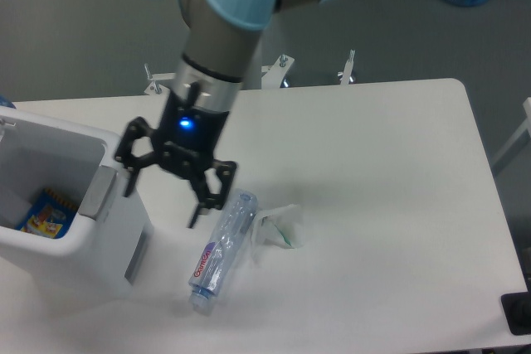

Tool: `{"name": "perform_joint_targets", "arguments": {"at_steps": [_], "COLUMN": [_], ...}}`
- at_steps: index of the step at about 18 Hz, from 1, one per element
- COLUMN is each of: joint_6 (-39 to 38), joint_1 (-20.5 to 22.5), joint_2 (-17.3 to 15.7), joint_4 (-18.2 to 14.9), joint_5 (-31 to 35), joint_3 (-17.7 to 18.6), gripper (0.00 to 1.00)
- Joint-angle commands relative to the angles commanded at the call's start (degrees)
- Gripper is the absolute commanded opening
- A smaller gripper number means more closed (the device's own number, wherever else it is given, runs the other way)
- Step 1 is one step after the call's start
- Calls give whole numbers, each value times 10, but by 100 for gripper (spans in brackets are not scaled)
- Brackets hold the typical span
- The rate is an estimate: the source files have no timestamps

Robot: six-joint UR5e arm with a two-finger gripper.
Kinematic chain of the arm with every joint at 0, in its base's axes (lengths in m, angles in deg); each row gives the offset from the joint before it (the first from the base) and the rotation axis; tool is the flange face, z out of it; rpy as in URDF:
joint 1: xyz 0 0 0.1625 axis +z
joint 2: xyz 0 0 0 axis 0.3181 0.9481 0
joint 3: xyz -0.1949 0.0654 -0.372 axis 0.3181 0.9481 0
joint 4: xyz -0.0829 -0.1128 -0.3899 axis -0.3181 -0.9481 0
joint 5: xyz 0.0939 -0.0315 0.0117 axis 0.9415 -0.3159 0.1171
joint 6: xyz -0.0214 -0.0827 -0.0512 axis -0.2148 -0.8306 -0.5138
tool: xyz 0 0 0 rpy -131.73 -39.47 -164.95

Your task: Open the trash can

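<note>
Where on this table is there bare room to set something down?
The table's whole right half is bare, from the crumpled paper to its right edge. Crowded: the left, where the gripper hangs open between the trash can and bottle.
</note>
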Motion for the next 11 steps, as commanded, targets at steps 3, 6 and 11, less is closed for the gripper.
{"name": "perform_joint_targets", "arguments": {"at_steps": [3, 6, 11], "joint_6": [102, 155, 245], "joint_1": [35, 75, 146], "joint_2": [22, 46, 76], "joint_4": [17, 18, 17], "joint_5": [84, 117, 124], "joint_3": [5, 6, 6], "gripper": [100, 100, 100]}}
